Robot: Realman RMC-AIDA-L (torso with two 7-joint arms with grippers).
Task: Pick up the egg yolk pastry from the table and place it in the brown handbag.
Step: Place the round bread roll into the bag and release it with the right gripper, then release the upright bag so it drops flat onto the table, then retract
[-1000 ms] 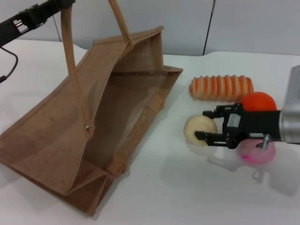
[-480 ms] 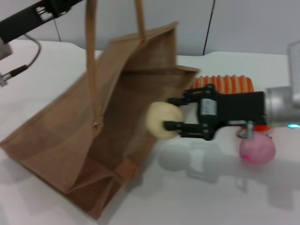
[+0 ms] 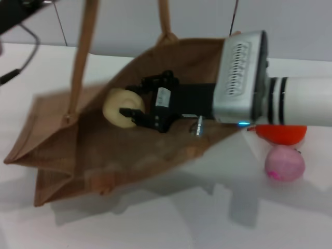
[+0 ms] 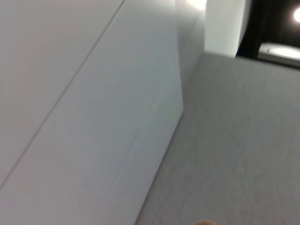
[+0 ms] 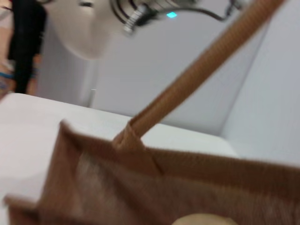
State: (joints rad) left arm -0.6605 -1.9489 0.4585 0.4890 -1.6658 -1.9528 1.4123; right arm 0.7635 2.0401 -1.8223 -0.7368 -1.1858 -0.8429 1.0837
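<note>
**Pastry is inside the bag mouth, just not let go yet**

Head view: the right gripper (image 3: 136, 110) is reaching into the open mouth of the big tan-brown woven jute handbag (image 3: 104, 155), clenched on the small pale cream-yellow round egg yolk pastry (image 3: 120, 107). So the pastry is up in the air over the bag's inner wall, pinched from its side by the black fingers (image 3: 136, 117). One of the bag's lighter brown handles (image 3: 82, 57) is pulled up toward the top left, where the left arm is, though I can't make out its claw. Out on the white table (image 3: 155, 218) sit a pink round ball (image 3: 284, 163) and an orange pear (image 3: 281, 133), both beside the bag.

My guess on handling: the pastry looks light, soft and crumbly, so a gentle squeeze across its widest part is the way, no crushing. The matte surface shouldn't be slippery.

Room-wise, the bag's fabric is floppy and the rim sits close around the arm, so backing out could snag it.

Left wrist view: only plain grey wall panels, nothing useful.

Right wrist view: the bag's woven rim (image 5: 154, 178) and a handle strap (image 5: 197, 70) rising diagonally, plus a sliver of pastry (image 5: 201, 220) at the edge.
</note>
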